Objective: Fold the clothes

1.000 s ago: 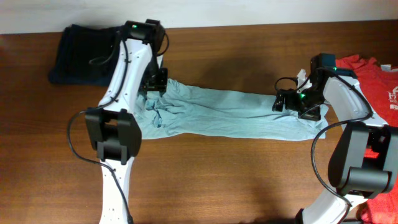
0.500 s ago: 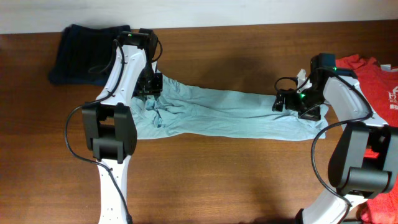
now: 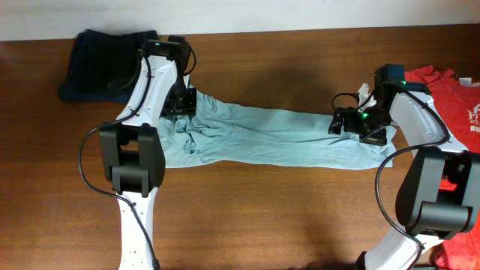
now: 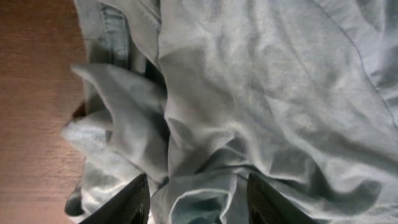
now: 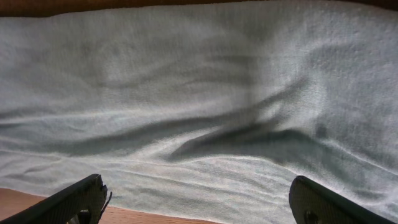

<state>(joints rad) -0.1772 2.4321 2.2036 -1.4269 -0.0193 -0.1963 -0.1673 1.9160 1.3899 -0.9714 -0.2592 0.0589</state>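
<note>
The pale grey-blue T-shirt [image 3: 270,136] lies stretched into a long band across the table, bunched at its left end. My left gripper [image 3: 182,105] is over that bunched end; the left wrist view shows its jaws [image 4: 198,202] open, with a raised fold of the shirt [image 4: 205,124] between the two dark fingertips. My right gripper [image 3: 361,126] is over the shirt's right end; the right wrist view shows its jaws [image 5: 202,202] wide open just above flat cloth [image 5: 205,93], holding nothing. A dark navy garment [image 3: 97,64] lies at the back left. A red T-shirt [image 3: 461,94] lies at the right edge.
The brown wooden table [image 3: 277,217] carries the garments. Its far edge meets a pale wall [image 3: 300,15]. Black cables run along both white arms. The right arm's base [image 3: 439,202] stands over part of the red T-shirt.
My left gripper moved down toward the bunched end, mostly between the two earlier frames. The right arm and the shirt's right end have not moved.
</note>
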